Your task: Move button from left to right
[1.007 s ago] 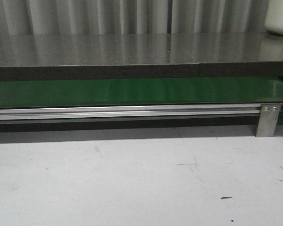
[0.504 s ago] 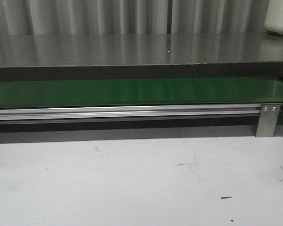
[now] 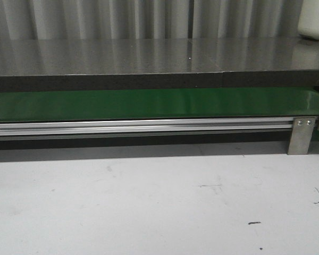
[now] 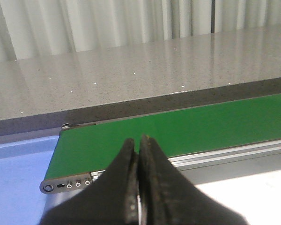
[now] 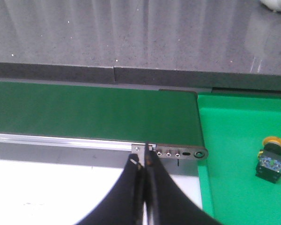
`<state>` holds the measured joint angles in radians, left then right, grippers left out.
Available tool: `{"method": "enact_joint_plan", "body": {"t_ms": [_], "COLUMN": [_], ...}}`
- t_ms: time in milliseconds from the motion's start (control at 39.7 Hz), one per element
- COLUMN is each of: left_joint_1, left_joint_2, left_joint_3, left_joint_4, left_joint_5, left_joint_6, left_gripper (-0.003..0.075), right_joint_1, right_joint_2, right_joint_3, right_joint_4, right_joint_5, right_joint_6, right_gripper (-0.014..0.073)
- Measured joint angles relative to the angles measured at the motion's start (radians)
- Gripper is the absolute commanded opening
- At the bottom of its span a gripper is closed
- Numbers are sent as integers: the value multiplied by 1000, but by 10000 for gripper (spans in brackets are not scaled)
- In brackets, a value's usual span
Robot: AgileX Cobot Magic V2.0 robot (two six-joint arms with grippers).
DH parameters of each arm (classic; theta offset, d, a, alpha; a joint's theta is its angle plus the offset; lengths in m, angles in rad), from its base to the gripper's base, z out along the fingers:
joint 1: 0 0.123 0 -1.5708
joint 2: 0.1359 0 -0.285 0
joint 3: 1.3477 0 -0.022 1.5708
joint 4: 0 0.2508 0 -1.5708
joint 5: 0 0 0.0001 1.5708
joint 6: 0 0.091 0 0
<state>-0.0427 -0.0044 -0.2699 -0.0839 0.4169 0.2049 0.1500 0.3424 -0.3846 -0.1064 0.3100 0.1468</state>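
Note:
The button (image 5: 270, 160), with an orange-yellow round head on a black blocky body, lies on a bright green surface (image 5: 234, 140) in the right wrist view, just past the end of the green conveyor belt (image 5: 93, 115). My right gripper (image 5: 142, 158) is shut with nothing in it and sits well apart from the button, near the belt's end bracket (image 5: 178, 153). My left gripper (image 4: 137, 140) is also shut and empty, in front of the belt's other end (image 4: 131, 136). Neither gripper nor the button shows in the front view.
The green belt (image 3: 149, 103) on its aluminium rail (image 3: 143, 126) runs across the front view, with a grey stone counter (image 3: 149, 56) behind it and a white tabletop (image 3: 149, 202) in front. A blue surface (image 4: 18, 168) lies beside the belt's end in the left wrist view.

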Motion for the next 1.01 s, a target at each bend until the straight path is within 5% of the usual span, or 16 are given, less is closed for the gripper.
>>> {"method": "enact_joint_plan", "body": {"t_ms": [1007], "left_joint_1": [0], "left_joint_2": [0], "left_joint_3": [0], "left_joint_4": [0], "left_joint_5": [0], "left_joint_6": [0], "left_gripper": [-21], "right_joint_1": [0], "right_joint_2": [-78], "right_joint_3": [15], "right_joint_4": [0], "right_joint_5": [3], "right_joint_6": [0], "right_gripper": [-67]}}
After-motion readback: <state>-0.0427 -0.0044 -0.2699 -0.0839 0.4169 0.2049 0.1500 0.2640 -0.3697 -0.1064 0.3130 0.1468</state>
